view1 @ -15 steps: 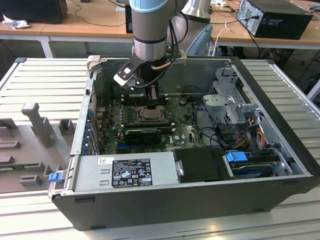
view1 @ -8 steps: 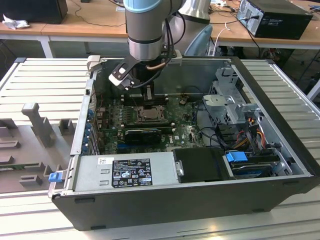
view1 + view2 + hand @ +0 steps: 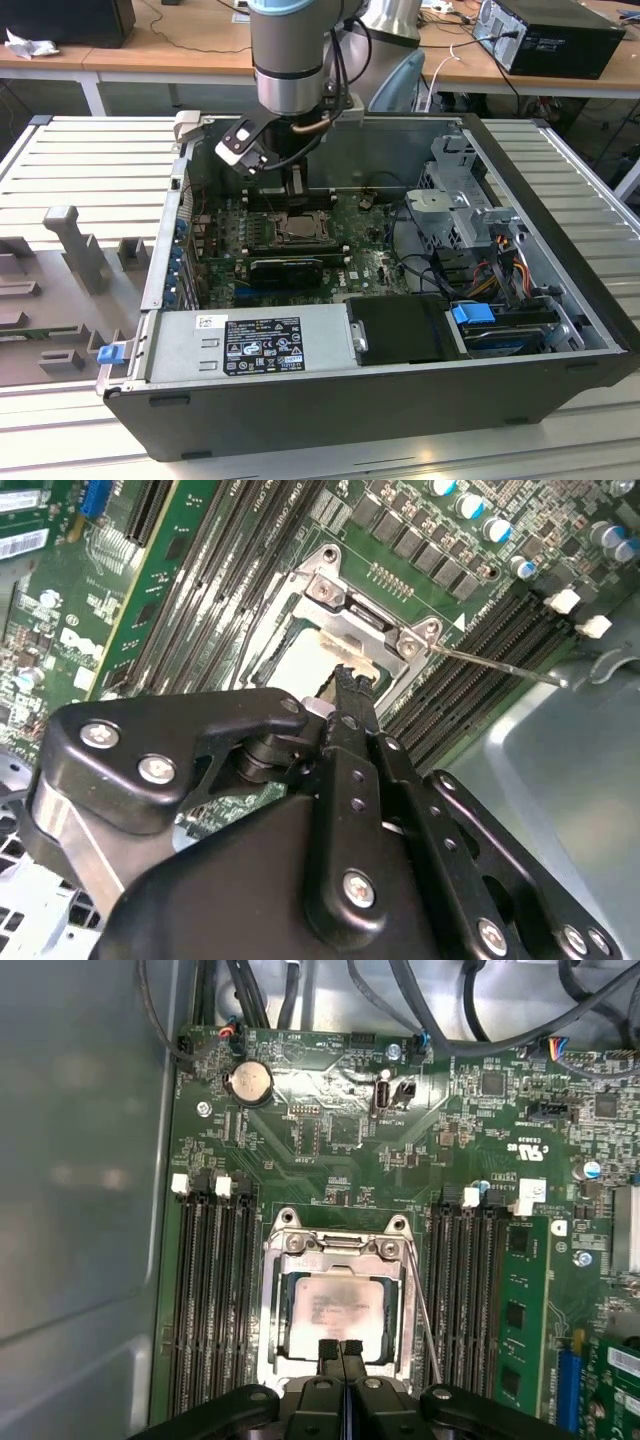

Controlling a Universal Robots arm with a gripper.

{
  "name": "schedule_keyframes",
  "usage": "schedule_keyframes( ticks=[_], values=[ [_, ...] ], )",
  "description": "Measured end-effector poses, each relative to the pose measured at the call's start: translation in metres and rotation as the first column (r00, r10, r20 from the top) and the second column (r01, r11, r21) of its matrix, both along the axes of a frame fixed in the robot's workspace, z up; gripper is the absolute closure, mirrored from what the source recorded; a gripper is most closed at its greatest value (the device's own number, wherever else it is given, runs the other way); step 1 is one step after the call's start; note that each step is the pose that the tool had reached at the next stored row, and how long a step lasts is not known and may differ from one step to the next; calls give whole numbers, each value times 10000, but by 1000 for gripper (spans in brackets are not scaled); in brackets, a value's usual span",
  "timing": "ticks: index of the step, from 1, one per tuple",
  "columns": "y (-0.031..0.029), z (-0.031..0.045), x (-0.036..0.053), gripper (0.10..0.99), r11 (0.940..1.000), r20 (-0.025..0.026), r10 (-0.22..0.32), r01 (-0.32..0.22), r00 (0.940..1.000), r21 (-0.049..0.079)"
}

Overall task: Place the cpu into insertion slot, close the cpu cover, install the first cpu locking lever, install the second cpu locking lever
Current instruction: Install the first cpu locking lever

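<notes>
Your black pincer (image 3: 341, 1348), clenched empty, sits at edge of silvery windowed cpu cover (image 3: 273, 1310); thin steel lever (image 3: 425, 1310) just beside tips, prob. unlatched.

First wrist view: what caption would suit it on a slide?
Shut gripper poised at the edge of the cpu seated in its slot on the green board.

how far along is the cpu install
Done: the cpu sits in the insertion slot, and the cpu cover looks laid down around it. In hand: the gripper, shut, is at the cover's edge. Left: a thin locking lever stands angled off the slot, apparently unlatched.
</notes>
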State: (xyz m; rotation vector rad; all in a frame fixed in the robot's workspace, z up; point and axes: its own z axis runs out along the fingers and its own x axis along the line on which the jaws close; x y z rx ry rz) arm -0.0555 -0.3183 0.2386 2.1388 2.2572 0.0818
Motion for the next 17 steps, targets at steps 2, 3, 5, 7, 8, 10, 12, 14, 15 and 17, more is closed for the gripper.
schedule_keyframes(
  ticks=[2,3,5,7,8,10,12,14,15,17],
  values=[
    [0,40,0,980,10000,-2,1,-1,10000,0],
    [0,62,0,980,10000,-6,1,-1,10000,0],
    [0,109,0,980,10000,-13,0,0,10000,0],
    [0,120,0,980,10000,-14,0,0,10000,0],
    [0,125,0,980,10000,-14,1,-1,10000,-1],
    [0,141,0,980,10000,-14,1,-1,10000,1],
    [0,156,0,980,10000,-16,1,-1,10000,0],
    [0,165,0,980,10000,-16,0,0,10000,1],
    [0,177,0,980,10000,-17,1,-1,10000,0],
    [0,197,0,980,10000,-21,1,-1,10000,0]
  ],
)
